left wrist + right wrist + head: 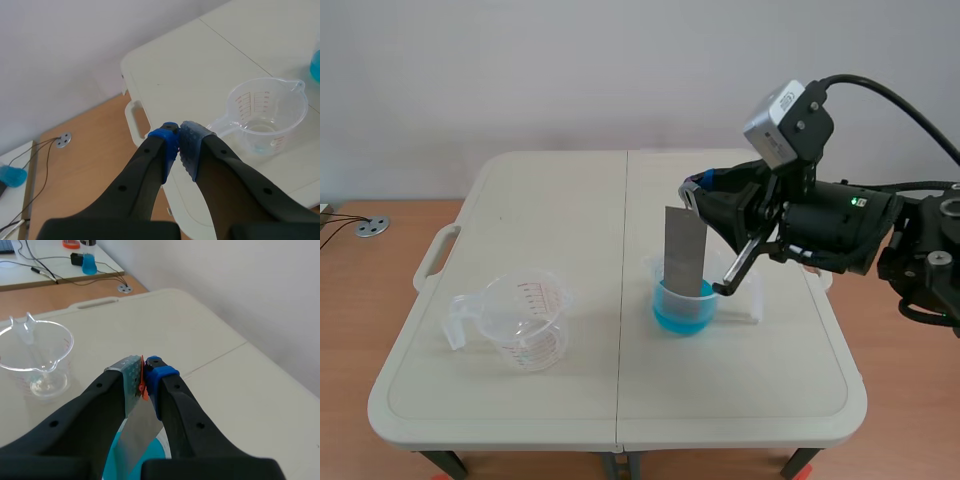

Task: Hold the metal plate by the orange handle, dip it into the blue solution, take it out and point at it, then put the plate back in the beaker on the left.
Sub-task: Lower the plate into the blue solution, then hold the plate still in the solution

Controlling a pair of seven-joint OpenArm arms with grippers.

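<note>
metal plate point(685, 250) hangs upright from the right end effector point(695, 190), its long axis running 12 to 6 o'clock in the scene view. the orange handle point(143, 385) is at the 12 o'clock end, pinched between the two pads, so this end effector is clamped on the plate. the 6 o'clock end sits inside the right-hand beaker point(655, 290), at or just into the blue solution point(680, 318); how deep it goes cannot be told.

the plate drops straight below the grip, so the coming move looks like a plain lift toward 12 o'clock along the plate's own axis until its lower edge is above the rim. tilting early would likely knock the beaker wall.

the empty beaker point(525, 320) stands well apart at about 9 o'clock from the blue one, on the same surface point(560, 200).

the left end effector point(179, 135) has its pads pressed together on nothing. it hangs over the corner of the surface with the empty beaker ahead of it, and the arm does not show in the scene view. it is far from the plate but free, so the pointing probably falls to it.
</note>
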